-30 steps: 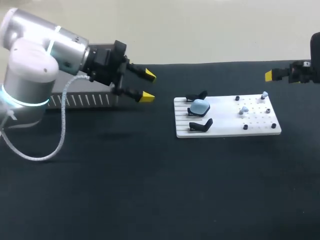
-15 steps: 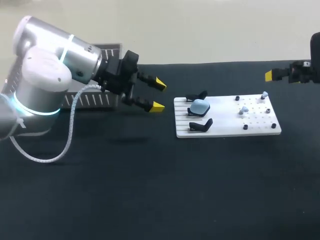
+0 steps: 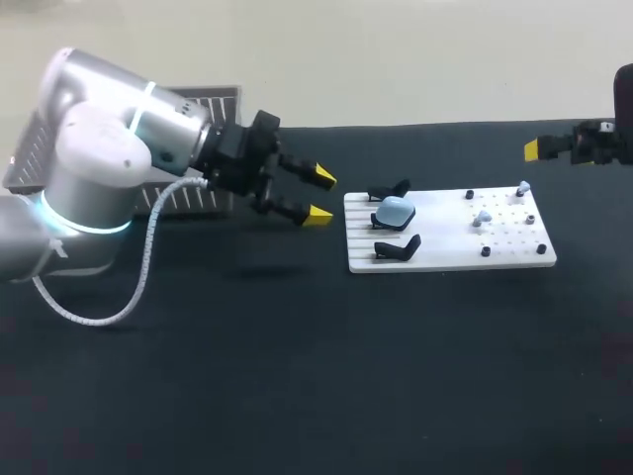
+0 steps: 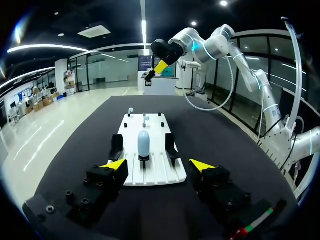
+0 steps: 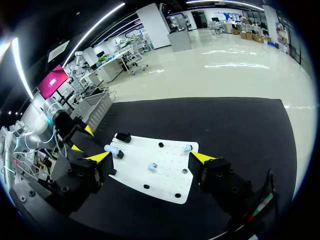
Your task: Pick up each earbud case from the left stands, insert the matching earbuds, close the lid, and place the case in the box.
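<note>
Tabletop of matte black cloth, flat, spans the width of the head view. Left arm, a fat rounded silver-and-white shell with a glowing ring at the joint and a pale braided cable looping under it, comes in from the left. Behind it sits a grey slotted box with ribbed walls. Right of centre lies a flat white rectangular board, grooved on its left half and dotted with small holes and short black pegs on its right half.

Left gripper hangs just off the board's left edge, above the cloth, black fingers with yellow wedge tips spread wide, nothing between them. In its wrist view the board lies straight ahead. Right gripper is well apart, high past the board's far right end; its fingers are also splayed and hold nothing.

Three curved black stands sit in a row on the grooved half. The middle one carries the smooth rounded pale-blue earbud case; the two outer ones are bare. Two tiny pale-blue earbuds perch on the holed half, apart from each other.
</note>
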Robot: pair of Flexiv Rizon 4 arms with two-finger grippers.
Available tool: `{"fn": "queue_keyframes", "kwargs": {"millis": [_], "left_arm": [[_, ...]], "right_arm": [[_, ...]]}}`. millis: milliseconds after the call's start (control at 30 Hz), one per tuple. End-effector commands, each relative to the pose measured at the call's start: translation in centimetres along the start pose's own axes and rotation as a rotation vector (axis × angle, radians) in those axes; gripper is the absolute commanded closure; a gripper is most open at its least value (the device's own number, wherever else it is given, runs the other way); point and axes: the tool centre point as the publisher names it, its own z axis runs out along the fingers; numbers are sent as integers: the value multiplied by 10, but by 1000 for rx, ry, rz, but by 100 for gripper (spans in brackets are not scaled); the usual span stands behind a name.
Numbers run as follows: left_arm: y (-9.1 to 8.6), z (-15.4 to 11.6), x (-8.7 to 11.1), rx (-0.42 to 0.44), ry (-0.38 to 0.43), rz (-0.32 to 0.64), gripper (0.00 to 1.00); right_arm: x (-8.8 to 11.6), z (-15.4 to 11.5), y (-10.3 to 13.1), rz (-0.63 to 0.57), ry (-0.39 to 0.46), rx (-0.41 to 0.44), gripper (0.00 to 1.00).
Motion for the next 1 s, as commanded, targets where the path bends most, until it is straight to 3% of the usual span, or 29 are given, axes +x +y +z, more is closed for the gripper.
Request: {"fn": "queue_keyframes", "kwargs": {"millis": [33, 233, 300, 333, 667, 1000], "left_arm": [[13, 10, 4, 40, -2, -6, 15], [21, 27, 11, 77, 7, -29, 22], [23, 31, 11, 83, 9, -37, 38], [24, 33, 11, 86, 7, -40, 40], [18, 43, 5, 113, 0, -48, 40], [13, 55, 8, 135, -3, -65, 47]], "right_arm": [[0, 0, 0, 0, 0, 2, 0], [0, 0, 0, 0, 0, 2, 0], [0, 0, 0, 0, 0, 2, 0], [0, 0, 0, 0, 0, 2, 0], [0, 0, 0, 0, 0, 2, 0], [0, 0, 0, 0, 0, 2, 0]]}}
